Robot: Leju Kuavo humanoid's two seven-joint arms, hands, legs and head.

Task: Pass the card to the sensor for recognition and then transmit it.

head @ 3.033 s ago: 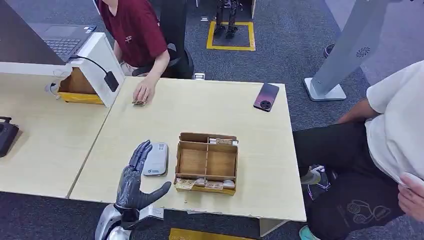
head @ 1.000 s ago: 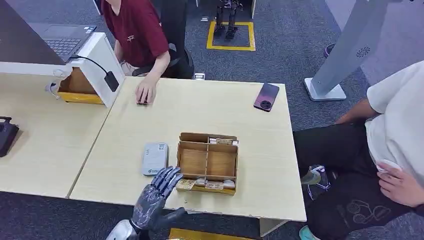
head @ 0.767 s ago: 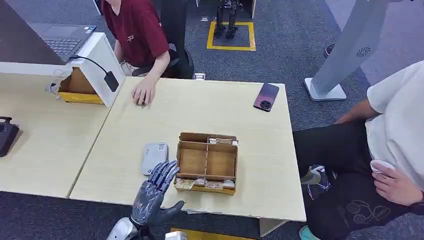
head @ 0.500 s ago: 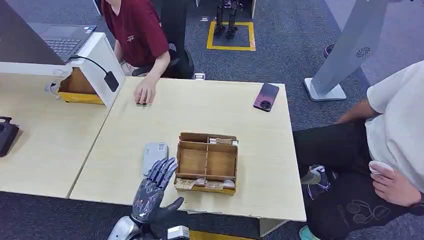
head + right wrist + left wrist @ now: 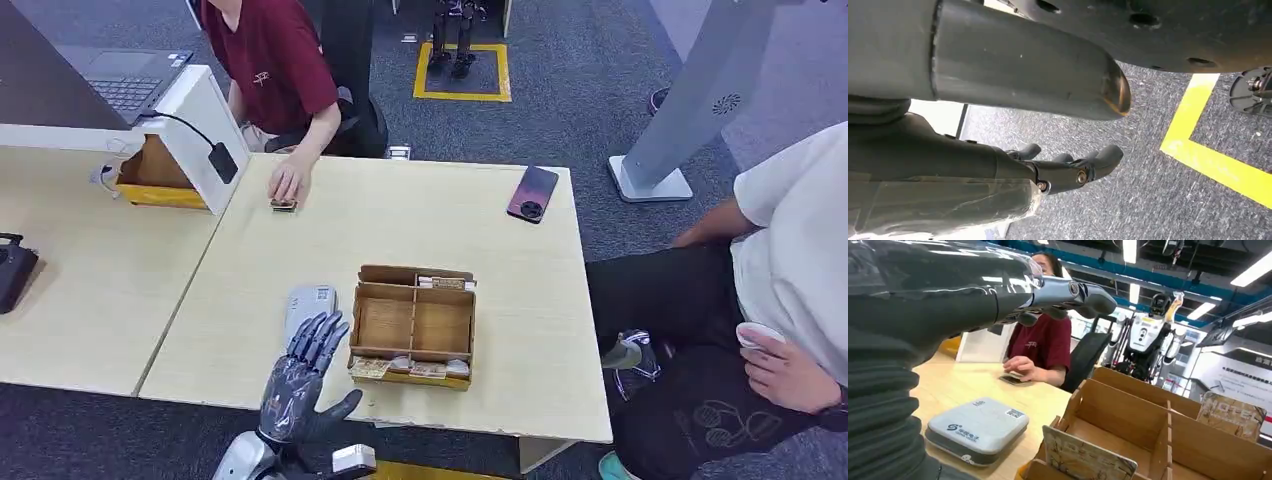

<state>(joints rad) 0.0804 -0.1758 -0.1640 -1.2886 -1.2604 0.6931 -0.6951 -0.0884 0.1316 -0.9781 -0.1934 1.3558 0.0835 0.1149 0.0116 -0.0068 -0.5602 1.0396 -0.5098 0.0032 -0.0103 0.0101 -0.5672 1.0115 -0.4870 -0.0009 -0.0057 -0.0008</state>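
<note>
At the near edge of the surface (image 5: 500, 240), the left hand (image 5: 297, 378) hovers with fingers spread and nothing in it, its fingertips over the near end of the grey sensor (image 5: 309, 305) and just beside the cardboard box (image 5: 413, 326). The cards (image 5: 410, 369) stand in the box's near slot, to the right of the left hand and close by; the left wrist view shows one card (image 5: 1088, 461) upright on its long edge, running along the box's front wall. A second row of cards (image 5: 446, 284) sits in the far slot; how many are in each row I cannot tell. The left hand is plainly the nearer one, so the reach looks like a short sideways move toward the near slot. The right hand (image 5: 1068, 167) hangs over the floor, holding nothing, fingers loosely curled yet apart. There is one sensor, one box with two open middle compartments, one phone (image 5: 532, 193) at the far edge, and two persons (image 5: 270, 60) nearby.
</note>
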